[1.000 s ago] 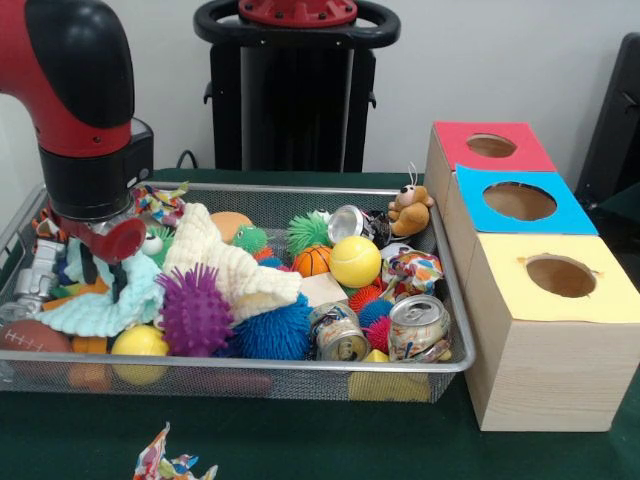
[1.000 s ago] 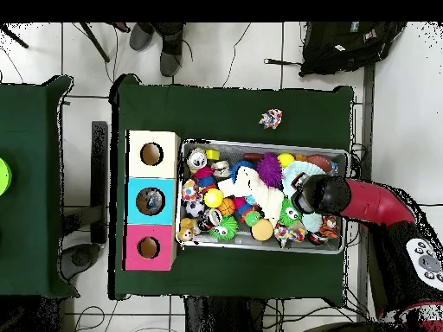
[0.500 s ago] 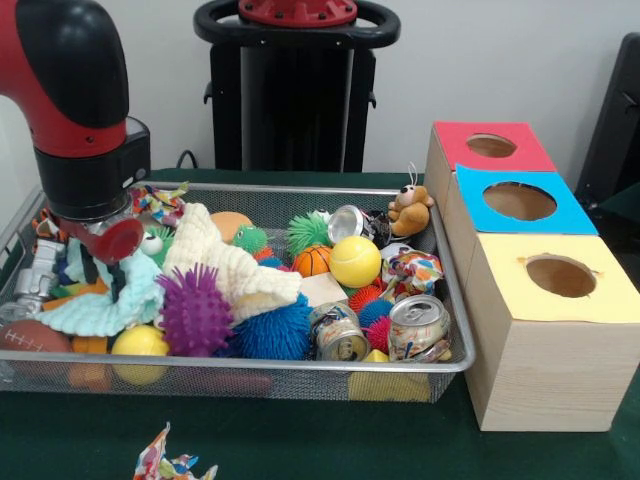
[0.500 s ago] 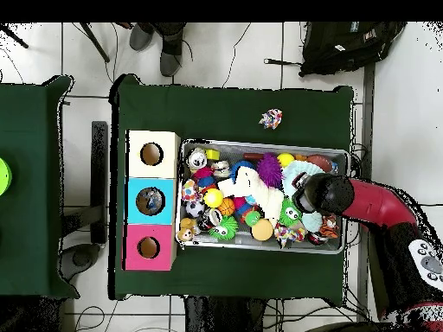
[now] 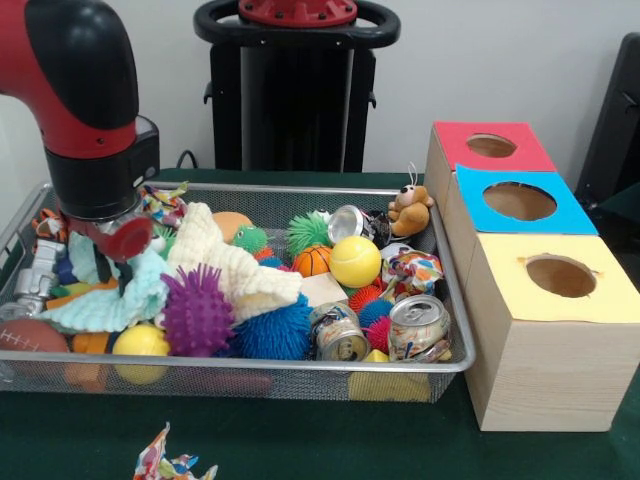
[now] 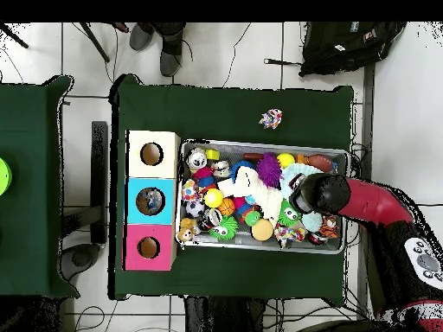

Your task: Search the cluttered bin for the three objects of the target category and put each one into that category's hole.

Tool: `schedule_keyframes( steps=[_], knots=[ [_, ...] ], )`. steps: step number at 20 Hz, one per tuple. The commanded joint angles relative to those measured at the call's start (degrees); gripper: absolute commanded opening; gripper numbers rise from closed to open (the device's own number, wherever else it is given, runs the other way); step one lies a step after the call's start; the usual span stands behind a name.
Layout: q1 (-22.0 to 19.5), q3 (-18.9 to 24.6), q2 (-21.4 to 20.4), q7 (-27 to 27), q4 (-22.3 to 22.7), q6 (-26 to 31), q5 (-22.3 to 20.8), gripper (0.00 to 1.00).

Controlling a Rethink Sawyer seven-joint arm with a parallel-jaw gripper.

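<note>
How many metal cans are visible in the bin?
3: two crushed cans side by side at the bin's front right, one can at the back beside the teddy bear. Clutter may hide others.

Front and overhead views, shared bin [image 5: 300, 375]

Even, bright indoor light, soft shadows only. Slight glare on crushed cans [image 5: 418, 328] near the bin's [image 5: 250, 370] right edge. Front view mildly soft.

No legible text, label or number on any object in view.
</note>
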Motion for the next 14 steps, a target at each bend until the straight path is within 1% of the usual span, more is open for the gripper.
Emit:
schedule_keyframes(
  steps=[1, 6, 8, 14],
  knots=[
    [4.53, 5.81, 4.79, -1.73, -0.52, -4.18, 0.52, 0.0],
    [5.99, 3.87, 2.86, -1.76, -1.14, -3.37, -0.46, 0.0],
    [5.93, 3.64, 2.17, -2.29, -1.19, -2.87, -0.41, 0.0],
    [4.41, 5.68, 0.47, -5.91, -1.08, -0.09, 1.3, 0.0]
  ],
)
